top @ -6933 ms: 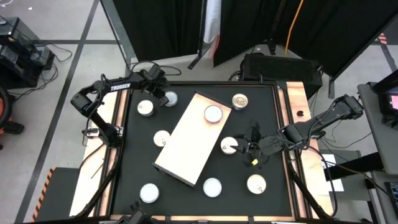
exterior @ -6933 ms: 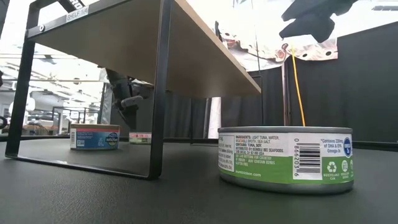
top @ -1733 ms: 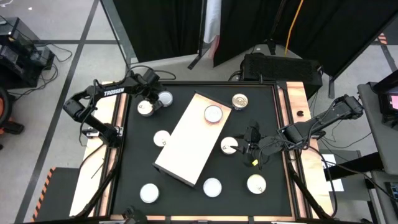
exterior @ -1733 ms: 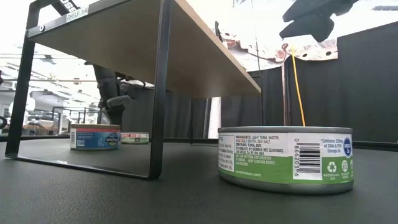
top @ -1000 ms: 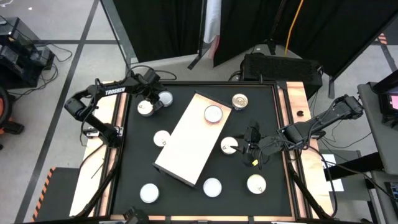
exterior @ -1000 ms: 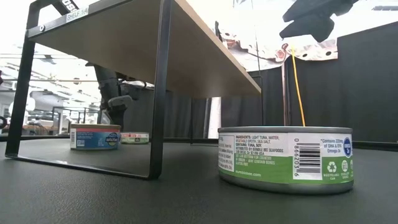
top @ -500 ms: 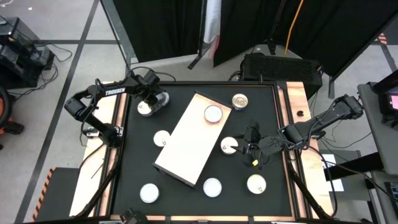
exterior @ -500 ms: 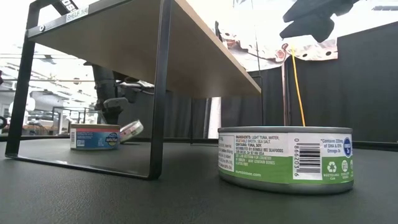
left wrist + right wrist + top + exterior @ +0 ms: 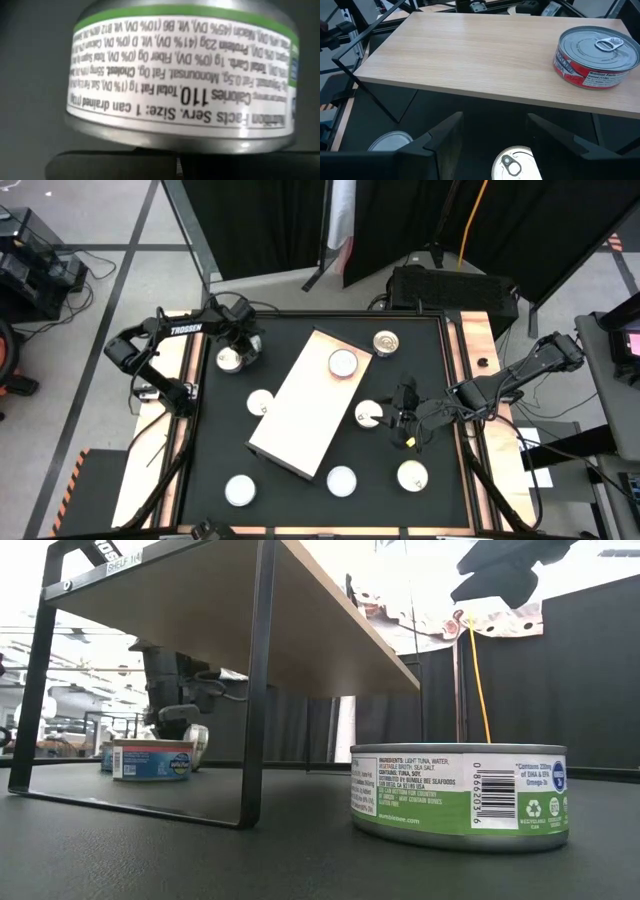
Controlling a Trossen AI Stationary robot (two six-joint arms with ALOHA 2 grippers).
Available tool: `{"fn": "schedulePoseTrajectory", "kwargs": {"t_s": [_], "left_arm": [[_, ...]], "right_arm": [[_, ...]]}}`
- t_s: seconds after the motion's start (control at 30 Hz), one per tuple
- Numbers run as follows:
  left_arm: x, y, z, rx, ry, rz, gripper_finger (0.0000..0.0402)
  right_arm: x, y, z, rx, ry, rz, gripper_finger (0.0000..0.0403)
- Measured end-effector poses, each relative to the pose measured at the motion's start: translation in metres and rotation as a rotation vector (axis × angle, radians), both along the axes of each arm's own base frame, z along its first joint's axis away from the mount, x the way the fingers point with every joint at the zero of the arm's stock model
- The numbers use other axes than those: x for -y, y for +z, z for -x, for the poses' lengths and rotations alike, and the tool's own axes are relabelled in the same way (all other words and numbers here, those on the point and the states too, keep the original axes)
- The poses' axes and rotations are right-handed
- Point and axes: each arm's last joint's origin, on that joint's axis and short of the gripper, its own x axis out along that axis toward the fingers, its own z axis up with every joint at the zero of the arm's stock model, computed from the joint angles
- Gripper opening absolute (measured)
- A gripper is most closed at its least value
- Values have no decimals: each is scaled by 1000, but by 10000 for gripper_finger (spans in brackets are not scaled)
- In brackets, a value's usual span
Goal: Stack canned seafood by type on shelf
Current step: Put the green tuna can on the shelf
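Observation:
My left gripper (image 9: 243, 343) is at the table's far left, shut and empty against a green-banded tin (image 9: 180, 75). The low view shows that tin (image 9: 196, 746) tipped steeply on edge beside a blue-labelled tin (image 9: 150, 759), which is also in the high view (image 9: 228, 359). The beige shelf (image 9: 305, 405) lies slantwise mid-table on black legs (image 9: 255, 690), with a red-labelled tin (image 9: 596, 56) on its far end. My right gripper (image 9: 404, 408) hovers open just right of the shelf, over a tin (image 9: 516, 162), touching nothing. My left gripper comes at the green-banded tin from above, and the fingers (image 9: 178, 712) are at its upper part. The tin's side wall (image 9: 180, 100) fills the wrist view, so the place of contact is hidden. The tin stands tilted, nearly on edge, with its lower rim (image 9: 192, 766) on the tabletop.
Loose tins stand on the black tabletop: a golden-topped one (image 9: 386, 341) at the far side, one (image 9: 260, 402) left of the shelf and three (image 9: 240, 490) (image 9: 341, 480) (image 9: 412, 475) near the front. A green-labelled tin (image 9: 460, 795) stands close to the low camera.
My left gripper has pushed against the far-left tin with shut fingers, which lay flat on the table a second ago. It has tipped the tin up onto its edge, next to the blue-labelled tin.

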Motion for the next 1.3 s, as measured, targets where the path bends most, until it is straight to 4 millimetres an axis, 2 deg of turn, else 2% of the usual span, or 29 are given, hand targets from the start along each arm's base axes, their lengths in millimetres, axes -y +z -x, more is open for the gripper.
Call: {"fn": "schedulePoseTrajectory", "kwargs": {"t_s": [0.4, 0.53, 0.93, 1.17, 1.3], "left_arm": [[5, -1, 4, -30, 37, 61, 2], [8, 5, 6, -33, 53, 70, 2], [27, 58, 21, 38, 50, -12, 2], [38, 103, 15, 103, -163, -183, 5], [44, 124, 6, 32, -300, -280, 48]], "right_arm": [[0, 0, 0, 1, -2, -3, 210], [0, 0, 0, 1, -1, -1, 210], [0, 0, 0, 0, -1, 0, 210], [0, 0, 0, -1, 0, 4, 210], [0, 0, 0, 0, 5, 11, 210]]}}
